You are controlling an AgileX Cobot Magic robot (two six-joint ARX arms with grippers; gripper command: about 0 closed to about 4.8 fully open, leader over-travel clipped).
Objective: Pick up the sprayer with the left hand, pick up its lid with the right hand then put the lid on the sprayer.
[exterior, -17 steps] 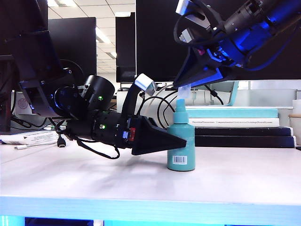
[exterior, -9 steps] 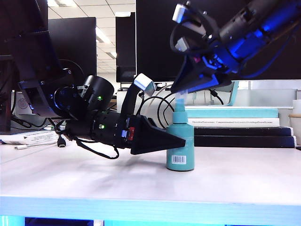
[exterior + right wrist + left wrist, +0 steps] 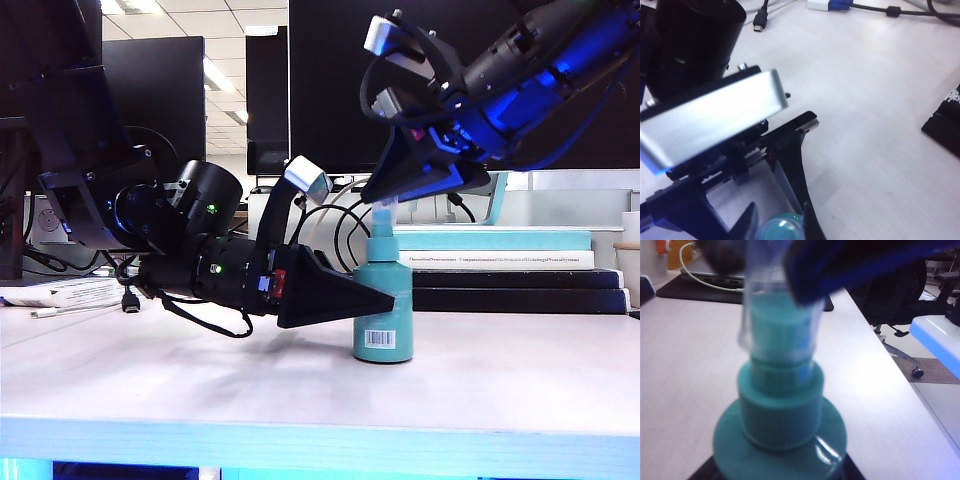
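Setting: office or robotics lab workspace. Evidence, exterior view: white desk (image 3: 300,400) with dark monitors (image 3: 150,90) behind it, suspended tile ceiling with fluorescent panels (image 3: 215,75), stack of textbooks (image 3: 500,262) along the back edge, loose cables (image 3: 345,235) and papers (image 3: 60,292) on the surface. Left wrist view: castored office chair (image 3: 900,315) beside the desk, what looks like a laptop (image 3: 715,277) on a dark mat, blurred. Right wrist view: HDMI-type plug (image 3: 760,21) on the desktop
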